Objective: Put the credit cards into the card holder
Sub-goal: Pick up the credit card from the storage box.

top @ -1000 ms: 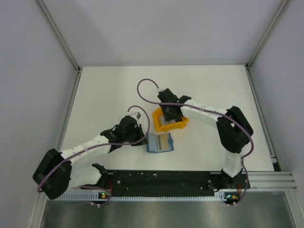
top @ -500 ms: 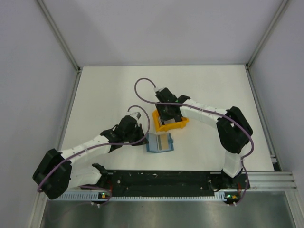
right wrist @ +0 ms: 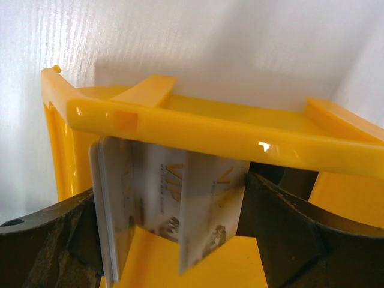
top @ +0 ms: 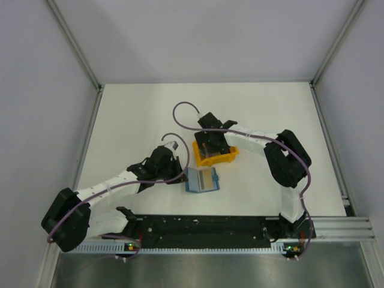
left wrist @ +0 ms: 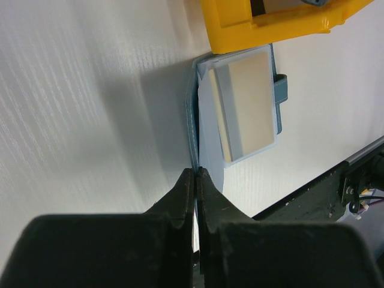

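The teal-blue card holder lies flat just in front of the orange tray, with a tan card showing in its clear pocket. My left gripper is shut on the holder's left edge, its fingertips pinching the thin flap. My right gripper reaches down into the orange tray. Its jaws stand wide apart, and several pale credit cards marked VIP stand fanned and loose on edge between them. The right gripper has one finger close beside the outermost card.
The tray's front rim nearly touches the holder. The black rail with the arm bases runs along the near table edge. White walls and metal posts enclose the table on three sides.
The right gripper's jaws have spread much wider inside the tray, and the right arm's elbow has swung in toward the middle. The left arm and the holder have not moved.
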